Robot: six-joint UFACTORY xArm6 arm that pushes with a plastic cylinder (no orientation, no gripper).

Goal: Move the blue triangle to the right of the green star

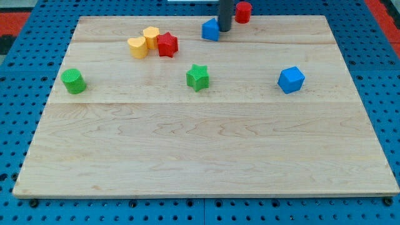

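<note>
The blue triangle [210, 29] lies near the view's top edge of the wooden board, a little right of centre. My tip [224, 29] stands right against the triangle's right side. The green star [197, 77] sits near the board's middle, below and slightly left of the triangle. The rod rises out of the view's top.
A red cylinder [243, 12] is at the top, right of the rod. A red star [167, 44], a yellow block [152, 36] and a yellow heart [137, 47] cluster at the upper left. A green cylinder [73, 81] is at the left. A blue cube [290, 79] is at the right.
</note>
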